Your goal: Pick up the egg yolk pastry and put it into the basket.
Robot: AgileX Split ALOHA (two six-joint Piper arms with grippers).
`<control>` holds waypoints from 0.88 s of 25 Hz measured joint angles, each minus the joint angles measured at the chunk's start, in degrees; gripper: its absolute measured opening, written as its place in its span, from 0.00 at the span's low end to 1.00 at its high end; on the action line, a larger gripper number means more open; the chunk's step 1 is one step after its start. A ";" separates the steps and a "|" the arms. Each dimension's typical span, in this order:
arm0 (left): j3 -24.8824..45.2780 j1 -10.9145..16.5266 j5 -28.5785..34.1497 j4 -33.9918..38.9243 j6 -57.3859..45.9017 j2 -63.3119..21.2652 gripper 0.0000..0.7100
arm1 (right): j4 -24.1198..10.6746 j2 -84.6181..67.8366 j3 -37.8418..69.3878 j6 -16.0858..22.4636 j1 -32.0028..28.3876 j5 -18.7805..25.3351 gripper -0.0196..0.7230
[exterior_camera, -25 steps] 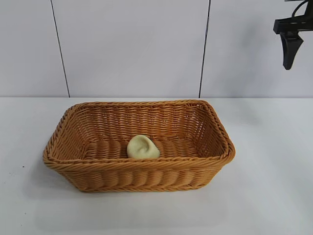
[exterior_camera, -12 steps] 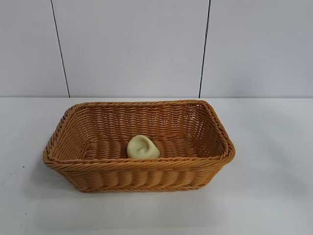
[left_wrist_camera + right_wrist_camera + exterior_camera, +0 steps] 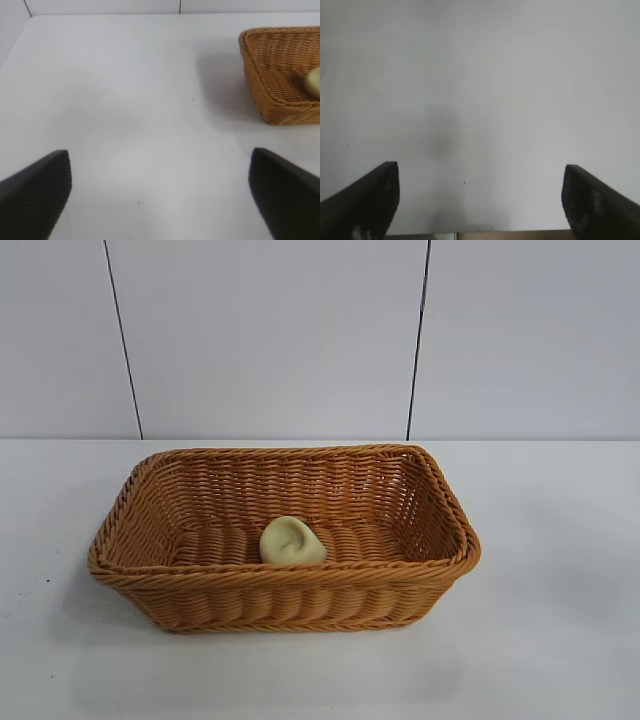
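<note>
Your left gripper hangs over bare white table, its 2 dark ribbed fingers spread wide apart, gripping nothing and touching nothing. Your right gripper is the same story: 2 black textured fingers set far apart above plain tabletop, nothing between them. Neither arm shows in the exterior view.

The egg yolk pastry sits inside the basket, on the woven floor close to the front wall, near the middle of its length. It is a pale cream-yellow, smooth, rounded lump with a soft dimple on its upper face. The basket is rectangular, orange-brown wicker, with sloping sides and a thick braided rim. From your left wrist, you see 2 corners of it, the pastry peeking in at the edge.
</note>
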 joint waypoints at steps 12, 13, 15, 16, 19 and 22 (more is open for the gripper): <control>0.00 0.00 0.00 0.00 0.00 0.00 0.98 | 0.18 -24.48 0.36 -0.43 0.00 -0.83 0.88; 0.00 0.00 0.00 0.00 0.00 0.00 0.98 | 0.18 -26.47 0.36 -0.43 0.00 -0.83 0.88; 0.00 0.00 0.00 0.00 0.00 0.00 0.98 | 0.18 -29.91 0.36 -0.43 0.00 -0.90 0.88; 0.00 0.00 0.00 0.00 0.00 0.00 0.98 | 0.18 -31.19 0.36 -0.43 0.00 -0.90 0.88; 0.00 0.00 0.00 0.00 0.00 0.00 0.98 | 0.18 -32.06 0.36 -0.43 0.00 -0.85 0.88; 0.00 0.00 0.00 0.00 0.00 0.00 0.98 | 0.18 -32.06 0.36 -0.43 0.00 -0.85 0.88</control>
